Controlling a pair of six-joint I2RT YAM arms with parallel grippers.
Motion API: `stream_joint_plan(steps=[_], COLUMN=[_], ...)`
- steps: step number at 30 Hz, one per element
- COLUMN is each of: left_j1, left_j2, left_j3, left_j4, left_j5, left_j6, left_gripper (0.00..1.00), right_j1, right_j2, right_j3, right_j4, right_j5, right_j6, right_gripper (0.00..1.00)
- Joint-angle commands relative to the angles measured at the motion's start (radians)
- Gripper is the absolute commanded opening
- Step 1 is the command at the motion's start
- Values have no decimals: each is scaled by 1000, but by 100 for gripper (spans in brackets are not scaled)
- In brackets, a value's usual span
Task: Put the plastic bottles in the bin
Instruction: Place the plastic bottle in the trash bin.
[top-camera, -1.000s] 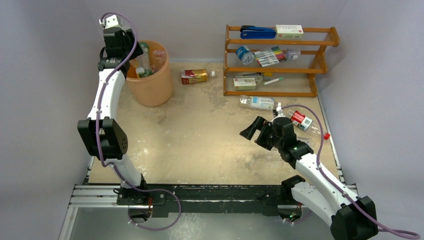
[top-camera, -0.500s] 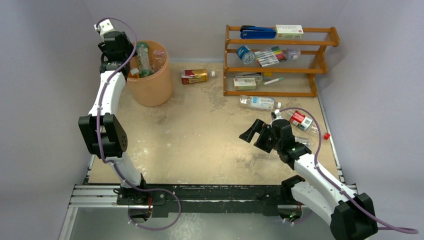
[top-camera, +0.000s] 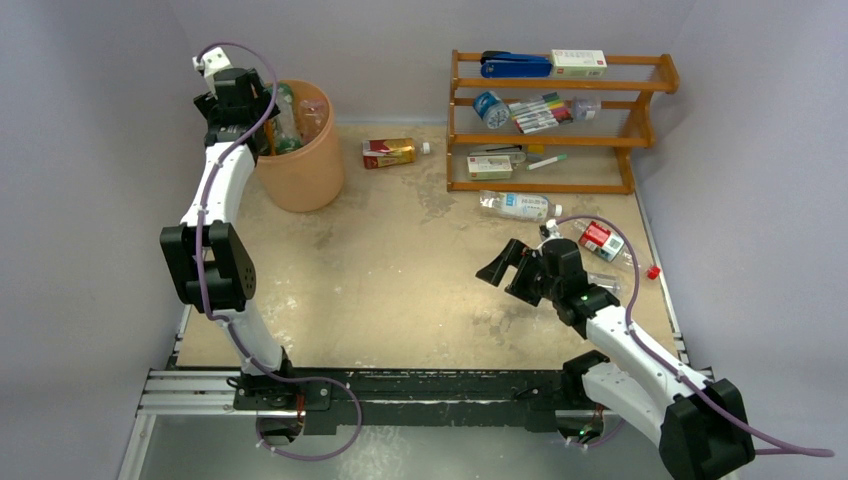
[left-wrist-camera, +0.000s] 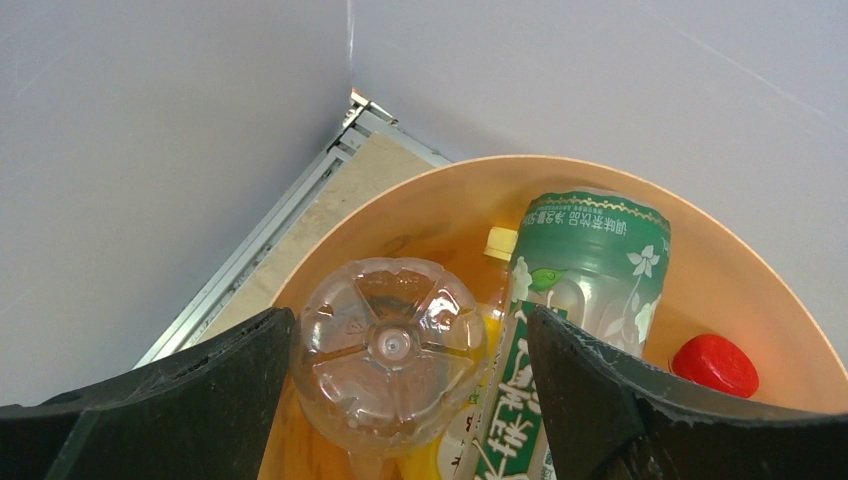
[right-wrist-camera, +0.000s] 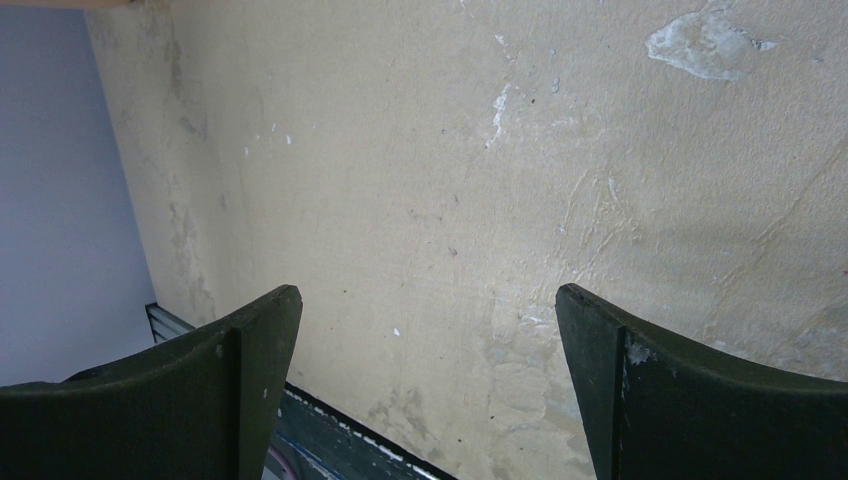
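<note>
The left hand (left-wrist-camera: 408, 322), spread wide and gripping nothing, hangs over the bin (left-wrist-camera: 440, 188), which contains a clear bottle (left-wrist-camera: 388, 345) and a green-labelled bottle (left-wrist-camera: 585, 262); the right hand (right-wrist-camera: 428, 300) gapes empty above the surface (right-wrist-camera: 450, 150).

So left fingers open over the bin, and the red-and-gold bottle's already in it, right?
No: the red-and-gold bottle lies on the table, between the bin and the wooden rack, per the top external view. Left fingers do stand open over the bin.
</note>
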Motion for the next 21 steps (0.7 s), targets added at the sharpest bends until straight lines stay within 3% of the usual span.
stream_joint_plan(steps=[1, 16, 21], left_j1=[10, 6, -80], left_j2=[-90, -237, -299], left_j3=[17, 138, 128], left_j4=[-11, -209, -261], left_j5=[-41, 205, 235], left_j6=[-43, -160, -154], left_gripper=[87, 89, 90], right_j1=[5, 5, 5], right_j2=[0, -34, -87], right_j3=[23, 93, 123], right_j4=[25, -103, -175], right_j5=[-16, 20, 97], right_j6=[-6, -20, 16], right_gripper=[100, 100, 100])
